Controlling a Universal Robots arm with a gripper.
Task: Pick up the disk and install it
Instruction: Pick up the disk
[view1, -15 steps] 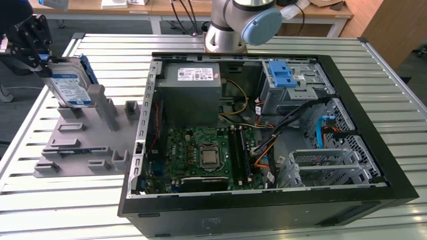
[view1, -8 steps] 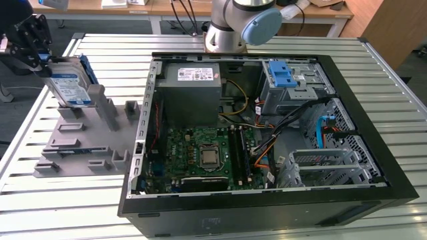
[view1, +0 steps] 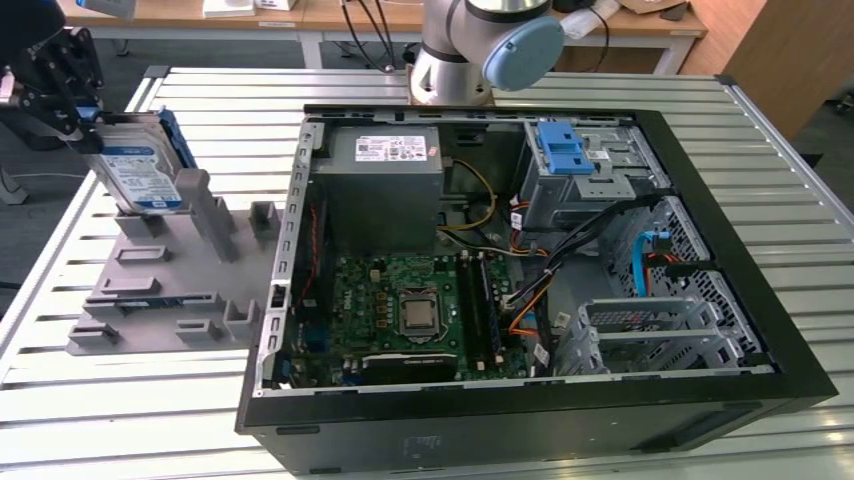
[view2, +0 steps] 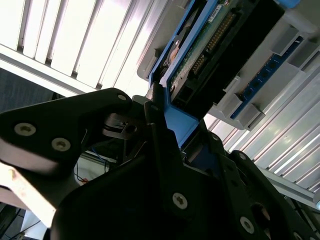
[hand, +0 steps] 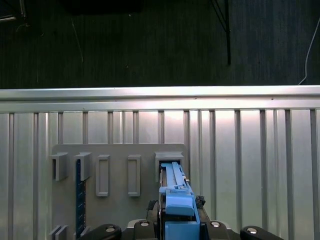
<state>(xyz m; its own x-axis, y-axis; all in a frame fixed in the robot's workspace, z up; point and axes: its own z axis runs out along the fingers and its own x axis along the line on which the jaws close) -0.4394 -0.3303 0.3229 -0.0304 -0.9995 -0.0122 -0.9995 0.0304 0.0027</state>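
The disk (view1: 134, 168), silver-grey with a white-and-blue label and a blue frame, stands on edge and slightly tilted in a slot of the grey holder (view1: 174, 290) at the exterior view's left. My black gripper (view1: 94, 130) sits at its upper end, shut on the blue frame. In the second wrist view the gripper (view2: 177, 125) clamps the frame, and the disk (view2: 200, 45) shows its green circuit board. In the first wrist view the disk (hand: 175, 185) runs edge-on from the gripper (hand: 177, 216) into a slot of the holder (hand: 120, 155).
An open computer case (view1: 747, 330) lies to the holder's right on the slatted metal table (view1: 747, 120). Inside it are a motherboard (view1: 414, 305), a grey power supply (view1: 380, 185), and a drive cage (view1: 627, 165) with a blue latch (view1: 567, 150). The arm's base (view1: 461, 60) stands behind the case.
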